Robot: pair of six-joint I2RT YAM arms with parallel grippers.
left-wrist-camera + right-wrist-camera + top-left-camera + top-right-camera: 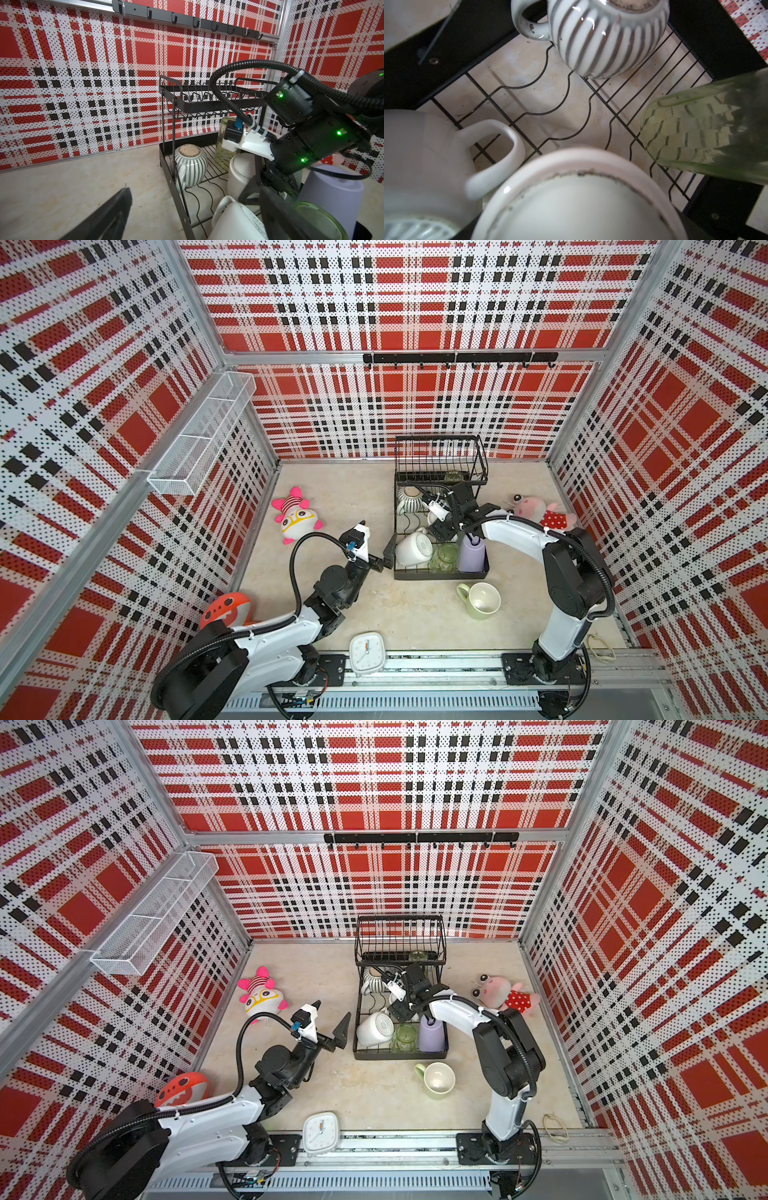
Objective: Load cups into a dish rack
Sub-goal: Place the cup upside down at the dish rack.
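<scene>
In the lower tier of the dish rack (pixel 440 574), at the far middle of the table (pixel 365 614), several cups are loaded. The ribbed white mug (pixel 409 499) stands mouth down at the far left, I think so that water can run out. The far green glass (pixel 225 141) stands under the upper basket. The near green glass (pixel 444 558) and the lavender tumbler (pixel 471 553) fill the near right corner, and a plain white mug (pixel 413 549) lies on its side at the near left.

The right gripper (pixel 442 529) reaches in from the right. Its jaws are wide, on both sides of an inverted white mug (pixel 571 207); whether they pinch it or stand free, I cannot tell. The left gripper (pixel 379 531) hangs just left of the rack, spread wide and empty, probably to leave room. The pale-green mug (pixel 482 599) lies on the table just near of the rack, not yet loaded.
</scene>
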